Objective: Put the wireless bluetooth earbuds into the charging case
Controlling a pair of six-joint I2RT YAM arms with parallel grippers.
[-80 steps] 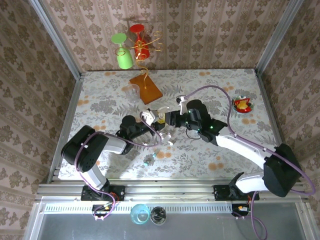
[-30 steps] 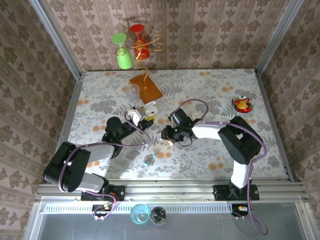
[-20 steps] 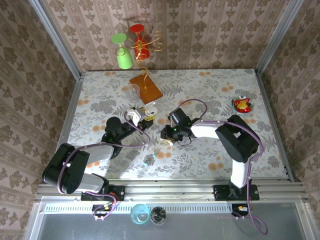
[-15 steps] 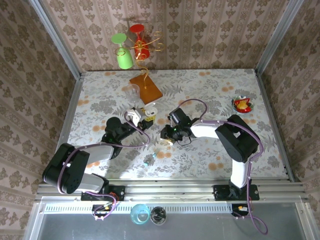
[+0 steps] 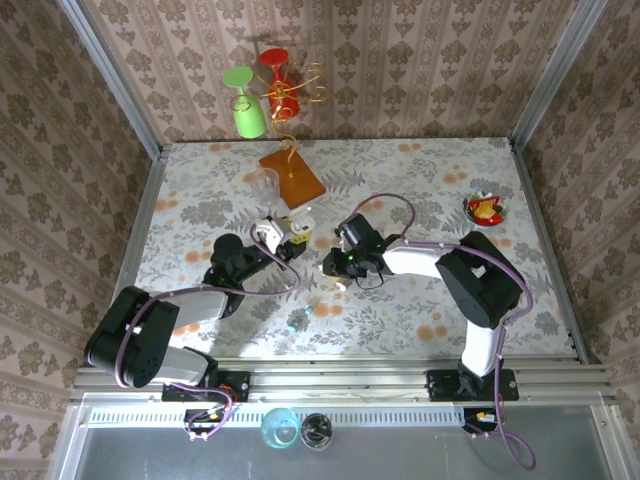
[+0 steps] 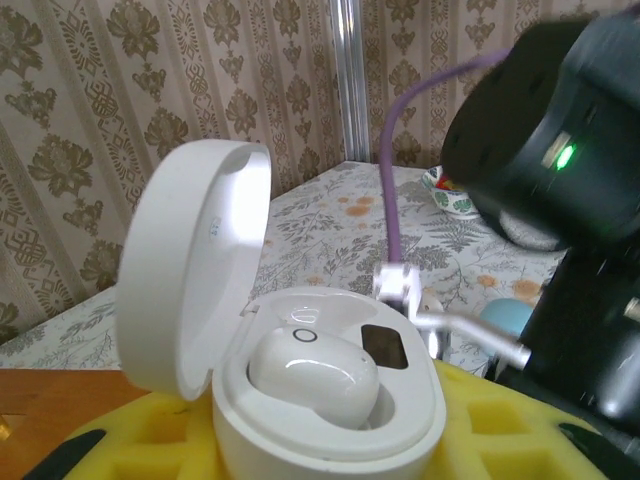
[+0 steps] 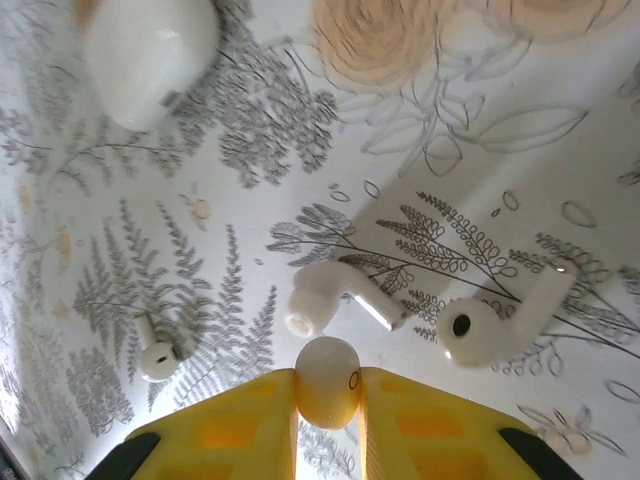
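Between the right gripper's [image 7: 327, 385] yellow foam pads [image 7: 230, 428] sits a smooth rounded earbud [image 7: 326, 400].

Earbuds [image 7: 340, 297] (loose) strewn across table [image 7: 520, 120]

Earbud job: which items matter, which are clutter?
Job: open case in left gripper; earbud in right gripper; loose earbuds; second case.
Clutter: glasses; orange board; bowl.
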